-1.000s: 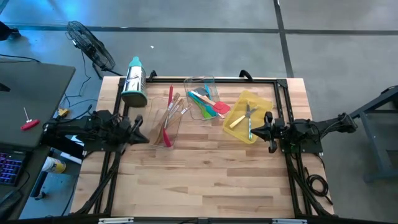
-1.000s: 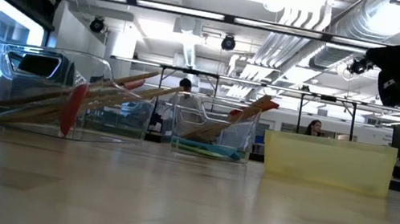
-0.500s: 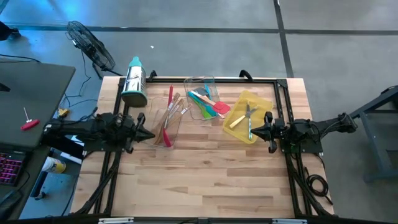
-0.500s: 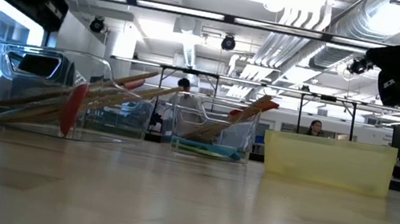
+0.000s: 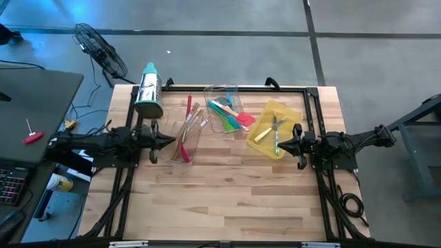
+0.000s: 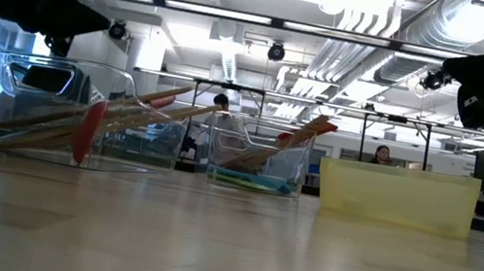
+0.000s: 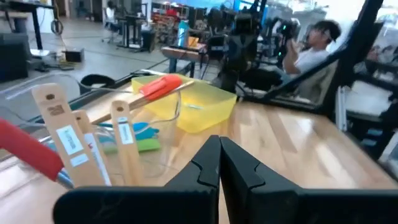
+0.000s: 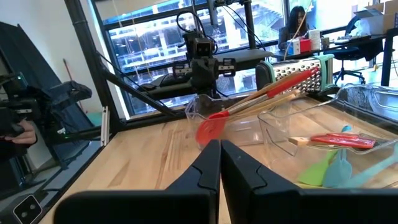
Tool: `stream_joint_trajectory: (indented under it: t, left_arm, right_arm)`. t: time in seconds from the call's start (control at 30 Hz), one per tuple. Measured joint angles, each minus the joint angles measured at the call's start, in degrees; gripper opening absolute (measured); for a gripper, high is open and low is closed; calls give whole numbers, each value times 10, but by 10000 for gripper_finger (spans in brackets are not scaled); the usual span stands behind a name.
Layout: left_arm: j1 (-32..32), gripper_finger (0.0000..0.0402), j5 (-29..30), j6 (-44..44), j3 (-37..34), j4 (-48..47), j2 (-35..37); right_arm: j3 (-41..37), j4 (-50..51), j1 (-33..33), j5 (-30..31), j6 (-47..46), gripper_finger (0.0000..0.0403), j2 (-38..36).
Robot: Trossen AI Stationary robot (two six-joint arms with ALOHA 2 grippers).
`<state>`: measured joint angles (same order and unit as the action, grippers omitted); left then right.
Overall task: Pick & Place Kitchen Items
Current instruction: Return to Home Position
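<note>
Left gripper (image 5: 163, 140) clenched, empty, tips just beside left clear bin (image 5: 196, 148). Right gripper (image 5: 281, 146) clenched, parked by yellow tray (image 5: 289, 114). Utensils (image 5: 186, 127) sit in bins. Retract left arm straight leftward, level, clear of handles.

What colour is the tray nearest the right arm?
The tray is a translucent yellow, seen most clearly in the high view.

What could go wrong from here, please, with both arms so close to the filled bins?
The left pincer, shut, hangs close by the clear plastic bin. The wooden and red utensil handles jut past its rim, so a low sideways swing might snag them and tip the bin. The right pincer, shut, points at the yellow plastic tray from close by, so a forward drift could shove it.
</note>
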<state>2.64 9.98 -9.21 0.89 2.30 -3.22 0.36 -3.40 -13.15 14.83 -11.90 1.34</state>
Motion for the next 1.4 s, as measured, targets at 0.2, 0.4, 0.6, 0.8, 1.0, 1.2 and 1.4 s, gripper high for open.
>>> stream_joint_trajectory:
  t: [0.2,0.4,0.6,0.8,1.0,1.2,1.4]
  left_arm:
    - [0,0,-7,19,-1,0,-8]
    - [0,0,-8,19,-1,0,-8]
    - [0,0,-9,19,-2,0,-8]
    - [0,0,-9,19,-2,0,-8]
    - [0,0,-9,19,-2,0,-8]
    - [0,0,-9,19,-2,0,-8]
    - [0,0,-9,19,-2,-1,-8]
  right_arm:
    - [0,-1,0,0,0,5,0]
    - [0,-1,0,0,0,4,0]
    - [0,-2,0,0,0,3,0]
    - [0,-2,0,0,0,5,0]
    - [0,-2,0,0,0,4,0]
    - [0,-2,0,0,0,4,0]
    - [0,-2,0,0,0,5,0]
